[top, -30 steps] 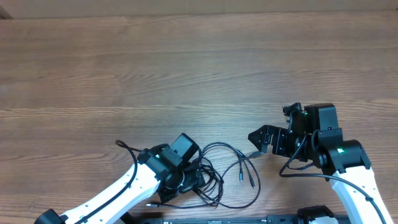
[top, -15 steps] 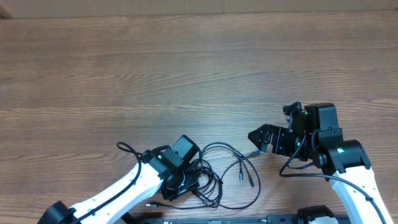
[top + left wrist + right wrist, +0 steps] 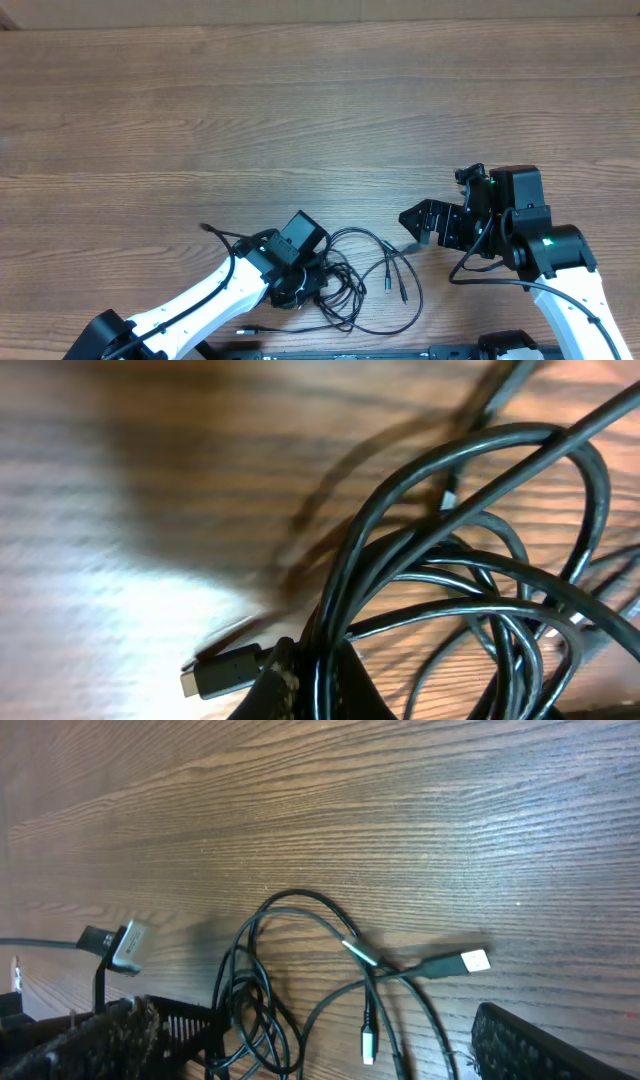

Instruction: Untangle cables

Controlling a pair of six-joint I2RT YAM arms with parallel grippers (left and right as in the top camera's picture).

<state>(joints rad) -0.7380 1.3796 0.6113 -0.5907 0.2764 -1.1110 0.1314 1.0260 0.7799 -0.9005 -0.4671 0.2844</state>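
**A:** We're looking down at the wooden table point(image 3: 300, 100), with both arms low at its six o'clock edge. The left arm point(image 3: 190, 310) reaches in from seven and the right arm point(image 3: 560, 260) from four.

**B:** We've got the left gripper point(image 3: 312, 288) clamped tight on the cables point(image 3: 375, 280), at nine o'clock of the tangle. On its wrist camera the strands run straight into the dark finger point(image 3: 270, 695).

**A:** The right gripper point(image 3: 413, 228) sits near the tangle at about two o'clock. Its jaws are spread wide and it's holding nothing.

**B:** The cables lie on the wood as black loops. They're bunched thick at the left gripper and looser out toward three o'clock.

**A:** Down to the small stuff: we spot a silvery plug point(image 3: 472, 961) lying flat, with a thinner tip point(image 3: 368, 1045) at its seven o'clock.

**B:** And a dark plug point(image 3: 215, 670) rests on the wood just beside that left finger.
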